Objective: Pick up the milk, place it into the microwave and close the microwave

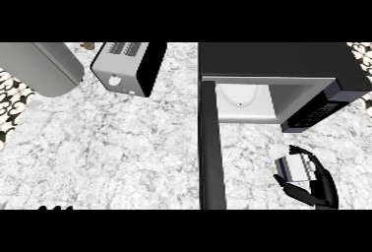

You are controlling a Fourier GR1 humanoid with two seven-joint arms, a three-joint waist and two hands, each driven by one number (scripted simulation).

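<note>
Before open microwave, right hand gripping milk

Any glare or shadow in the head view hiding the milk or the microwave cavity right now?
Head view: even light, no glare; the milk is partly covered by the right hand curled round it, not by shadow; the microwave cavity reads bright, its open door a dark edge-on bar; the left hand barely shows at the lower edge.

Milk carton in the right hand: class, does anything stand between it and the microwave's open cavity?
Nothing visible does. The right hand holds the milk carton in front of the microwave, whose door is swung open to the left, leaving bare counter between.
</note>
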